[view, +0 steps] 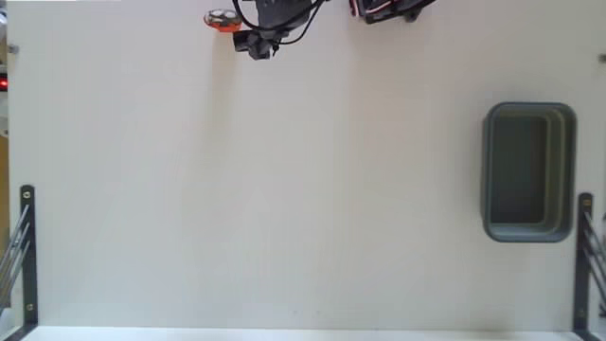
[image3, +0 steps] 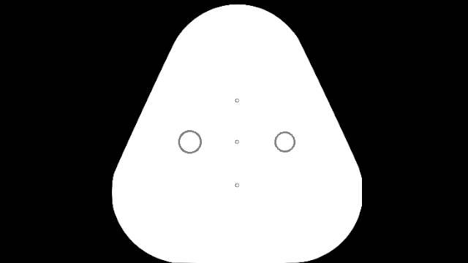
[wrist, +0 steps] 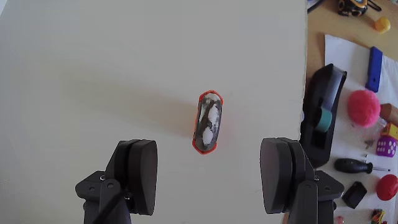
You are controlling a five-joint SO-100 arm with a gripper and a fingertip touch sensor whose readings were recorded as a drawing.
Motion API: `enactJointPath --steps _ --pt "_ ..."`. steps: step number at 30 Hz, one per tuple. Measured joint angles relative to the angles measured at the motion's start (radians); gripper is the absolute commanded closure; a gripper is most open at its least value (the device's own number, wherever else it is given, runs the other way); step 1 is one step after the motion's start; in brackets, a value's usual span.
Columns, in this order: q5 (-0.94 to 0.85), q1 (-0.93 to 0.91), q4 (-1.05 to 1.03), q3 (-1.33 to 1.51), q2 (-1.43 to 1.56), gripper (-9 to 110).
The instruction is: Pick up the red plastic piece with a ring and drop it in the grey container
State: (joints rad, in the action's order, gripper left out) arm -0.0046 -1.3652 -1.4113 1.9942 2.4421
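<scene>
Fixed view: plastic piece (view: 222,20) lies at top edge of table (view: 284,189), left of centre, w/ gripper (view: 254,44) just beside it on the right; container (view: 528,171) sits far right, well apart from both. Wrist view: piece (wrist: 208,122) lies ahead of the spread fingers (wrist: 138,174), roughly midway betw. them, not touching either.

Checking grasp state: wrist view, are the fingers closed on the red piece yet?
No. The gripper is wide open, and the red piece lies on the table between and ahead of the fingers, untouched.

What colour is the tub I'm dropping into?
Grey, darker inside; the tub shows best in the fixed view.
</scene>
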Motion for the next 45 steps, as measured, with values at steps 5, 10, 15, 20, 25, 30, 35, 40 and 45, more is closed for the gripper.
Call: enactJointPath --steps 5,10,15,20,25,30,35,40,45 --pt "0.000 0.000 0.000 0.011 0.002 -9" --pt "0.000 -0.002 0.002 0.049 0.011 -9" --pt "0.000 -0.002 0.002 0.052 0.014 -9" --pt "0.000 -0.002 0.002 0.052 0.014 -9" --pt "0.000 -0.002 0.002 0.052 0.014 -9" --pt "0.002 -0.002 0.008 0.067 0.008 -9" --pt "0.002 -0.002 0.063 0.067 -0.029 -9" --pt "0.002 -0.002 0.109 0.067 -0.083 -9" --pt "0.000 -0.002 0.146 0.063 -0.135 -9"
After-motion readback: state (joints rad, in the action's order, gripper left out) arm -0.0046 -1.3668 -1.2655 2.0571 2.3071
